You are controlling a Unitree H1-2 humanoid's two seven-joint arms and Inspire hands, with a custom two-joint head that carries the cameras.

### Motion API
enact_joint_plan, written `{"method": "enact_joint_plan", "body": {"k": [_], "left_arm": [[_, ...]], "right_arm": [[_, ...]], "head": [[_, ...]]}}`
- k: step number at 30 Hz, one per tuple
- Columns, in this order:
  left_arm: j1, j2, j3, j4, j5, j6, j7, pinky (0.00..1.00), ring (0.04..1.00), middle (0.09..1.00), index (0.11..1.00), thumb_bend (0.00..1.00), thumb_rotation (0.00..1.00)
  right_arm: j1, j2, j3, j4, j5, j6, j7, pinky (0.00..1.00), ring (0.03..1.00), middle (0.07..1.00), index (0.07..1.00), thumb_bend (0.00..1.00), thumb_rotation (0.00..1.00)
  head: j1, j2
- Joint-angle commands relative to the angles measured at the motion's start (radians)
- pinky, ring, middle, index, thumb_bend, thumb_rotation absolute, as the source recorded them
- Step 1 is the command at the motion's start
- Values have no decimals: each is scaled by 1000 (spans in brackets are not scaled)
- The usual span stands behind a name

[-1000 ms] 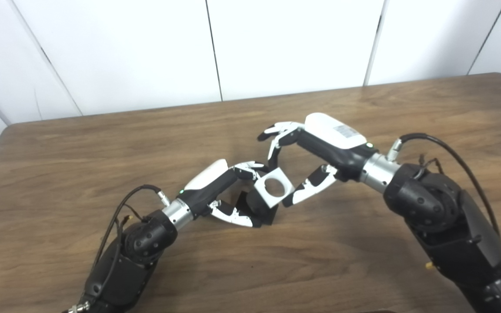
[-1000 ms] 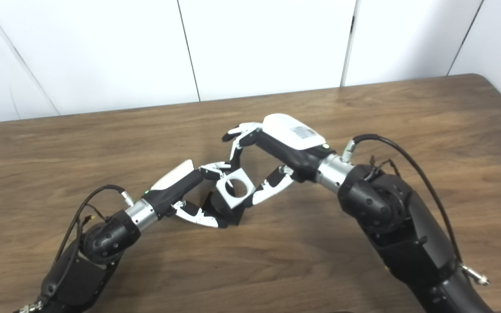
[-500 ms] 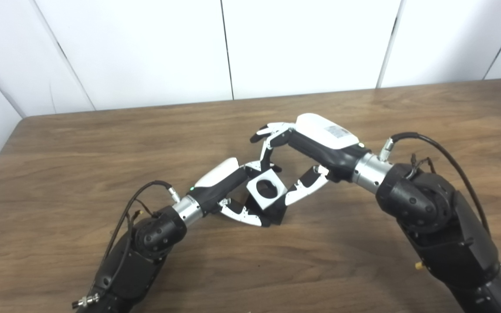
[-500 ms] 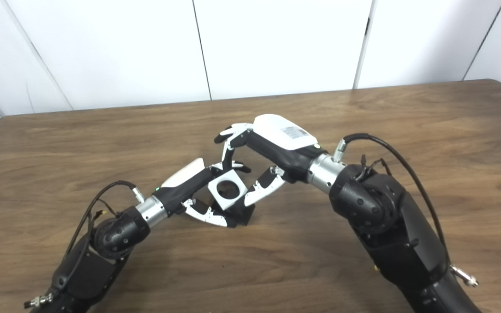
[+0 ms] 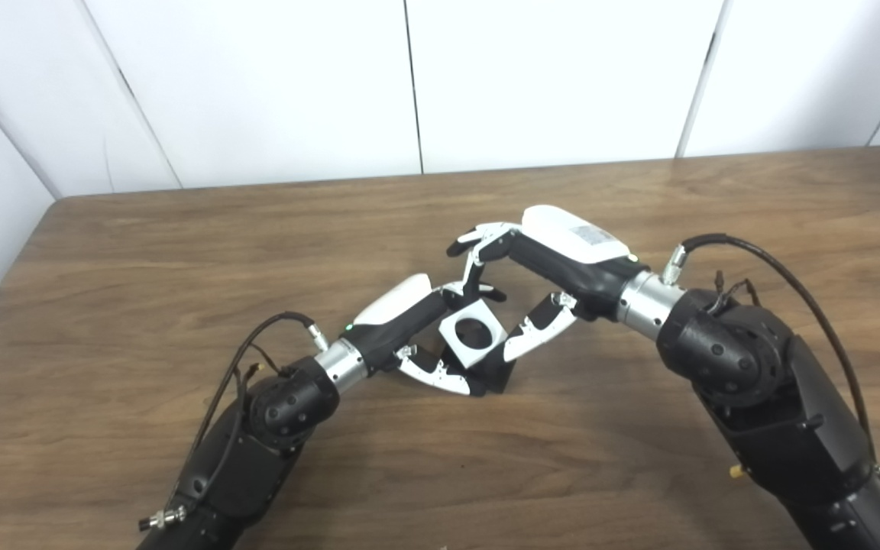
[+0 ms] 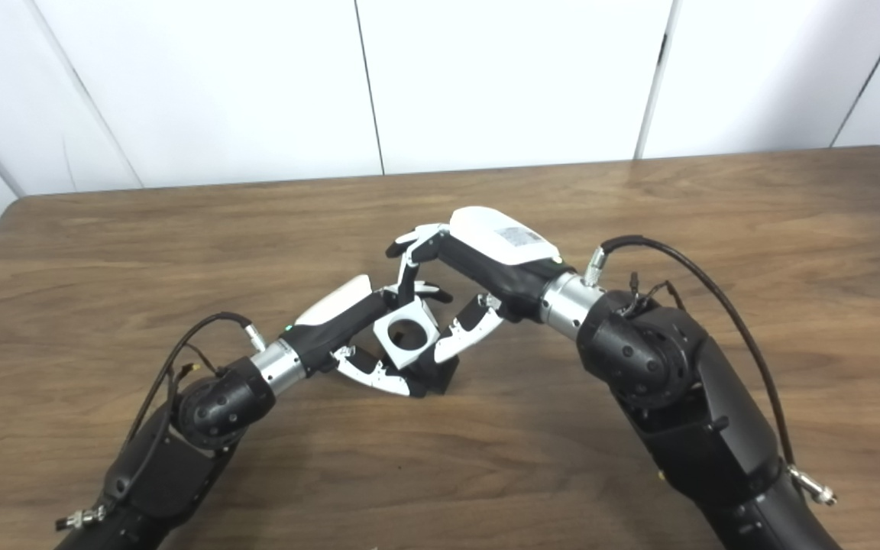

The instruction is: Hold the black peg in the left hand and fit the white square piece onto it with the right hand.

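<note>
The white square piece [image 5: 473, 334], with a round hole that looks dark inside, sits tilted at the middle of the table between both hands. My left hand [image 5: 418, 336] is shut on the black peg [image 5: 498, 375], whose black base shows below and right of the square. The peg's top is hidden behind the square. My right hand [image 5: 543, 279] is shut on the white square piece, a finger on its upper corner and the thumb on its lower right edge. The same shows in the right eye view: the square [image 6: 407, 335], left hand [image 6: 356, 336], right hand [image 6: 478, 275].
The wooden table [image 5: 142, 252] stretches out all around, with its back edge against white wall panels [image 5: 547, 69]. Black cables [image 5: 784, 271] loop off both wrists. Both forearms come in from the bottom edge.
The camera has shifted, so the whole picture slid. The square's hole showed light a second ago and now shows dark; the square sits closer over the peg. Both hands keep their hold.
</note>
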Motion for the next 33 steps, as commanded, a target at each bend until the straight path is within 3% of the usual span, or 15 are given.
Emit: {"method": "enact_joint_plan", "body": {"k": [1, 33], "left_arm": [[30, 2, -35, 23, 40, 77, -58, 818, 926, 869, 491, 519, 79], [34, -9, -37, 9, 45, 94, -53, 811, 920, 868, 491, 521, 76]], "right_arm": [[-52, -5, -5, 0, -1, -39, -16, 841, 885, 830, 480, 519, 142], [-39, -29, 8, 60, -2, -57, -18, 850, 887, 835, 481, 519, 142]], "head": [[1, 3], [4, 8]]}}
